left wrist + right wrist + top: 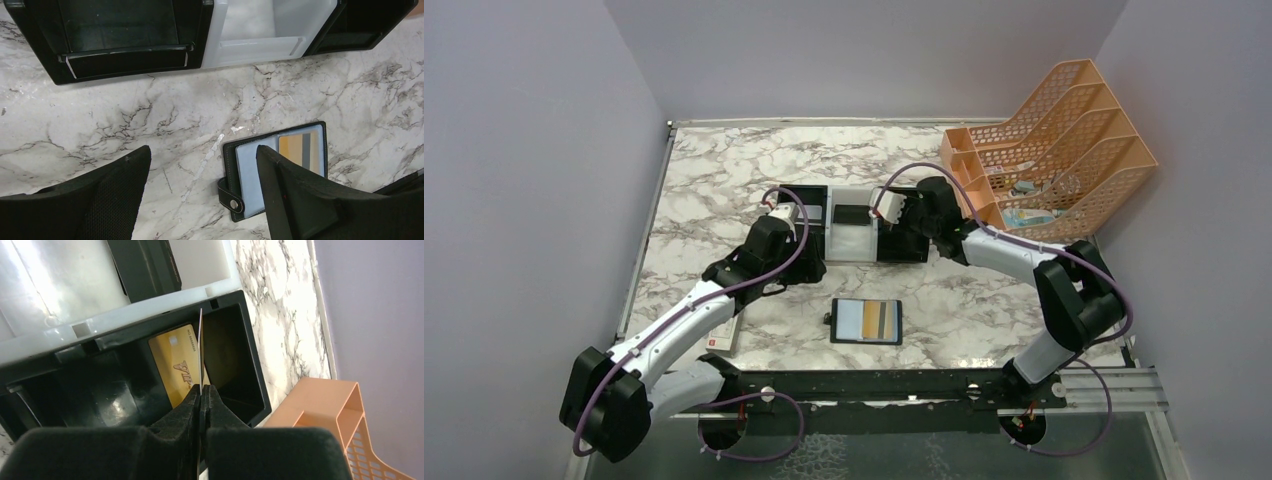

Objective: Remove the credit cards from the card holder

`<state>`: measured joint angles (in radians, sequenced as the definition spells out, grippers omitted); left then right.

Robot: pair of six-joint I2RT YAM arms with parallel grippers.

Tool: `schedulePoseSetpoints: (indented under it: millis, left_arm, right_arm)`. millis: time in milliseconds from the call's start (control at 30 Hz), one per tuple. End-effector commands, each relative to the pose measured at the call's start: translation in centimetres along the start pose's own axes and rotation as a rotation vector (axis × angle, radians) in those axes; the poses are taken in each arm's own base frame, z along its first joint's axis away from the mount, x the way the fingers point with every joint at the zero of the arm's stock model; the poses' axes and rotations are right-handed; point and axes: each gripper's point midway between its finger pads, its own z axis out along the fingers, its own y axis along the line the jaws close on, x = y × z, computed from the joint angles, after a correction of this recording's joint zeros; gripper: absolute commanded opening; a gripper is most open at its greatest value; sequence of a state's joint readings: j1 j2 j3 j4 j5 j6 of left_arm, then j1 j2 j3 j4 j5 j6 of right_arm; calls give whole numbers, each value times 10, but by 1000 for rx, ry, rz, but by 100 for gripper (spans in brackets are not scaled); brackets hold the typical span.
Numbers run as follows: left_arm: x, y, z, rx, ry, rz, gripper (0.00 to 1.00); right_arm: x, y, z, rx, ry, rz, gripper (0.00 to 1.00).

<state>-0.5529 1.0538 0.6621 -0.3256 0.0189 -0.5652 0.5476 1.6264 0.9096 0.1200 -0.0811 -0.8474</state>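
Note:
The card holder (867,321) lies open on the marble, between the arm bases and the tray. Its left panel is bluish-grey, and a gold-tan striped credit card (881,320) sits in the right panel. In the left wrist view the card holder (250,180) is partly behind my right finger. My left gripper (202,150) is open above bare marble and holds nothing. My right gripper (201,390) is shut on a thin pale credit card (200,347), seen edge-on over the tray's right black compartment. A gold card (177,365) stands in that compartment.
The black-white-black tray (852,245) stands mid-table, with a black object (145,265) in its white middle part. An orange file rack (1049,140) fills the back right. A white box with a red mark (722,338) lies under the left arm.

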Motion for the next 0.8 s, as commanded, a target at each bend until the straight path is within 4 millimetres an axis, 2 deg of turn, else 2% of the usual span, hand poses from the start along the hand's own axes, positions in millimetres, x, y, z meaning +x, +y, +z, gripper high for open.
schedulePoseSetpoints:
  millis: [0, 133, 333, 467, 767]
  left_arm:
    - [-9, -2, -7, 11, -27, -1, 80]
    - [-10, -2, -8, 8, -30, -3, 80]
    - [-13, 2, -7, -12, -38, -5, 80]
    - [-11, 3, -7, -13, -40, -21, 80]
    - [-12, 3, -15, -4, -67, -44, 80]
  right_arm:
    - [-4, -13, -4, 8, -6, -34, 1]
    - [4, -1, -2, -50, 27, -27, 1]
    - [21, 2, 8, -64, 111, -25, 1]
    - [24, 5, 14, -94, 127, -32, 1]
    - [32, -6, 28, -91, 194, -72, 1]
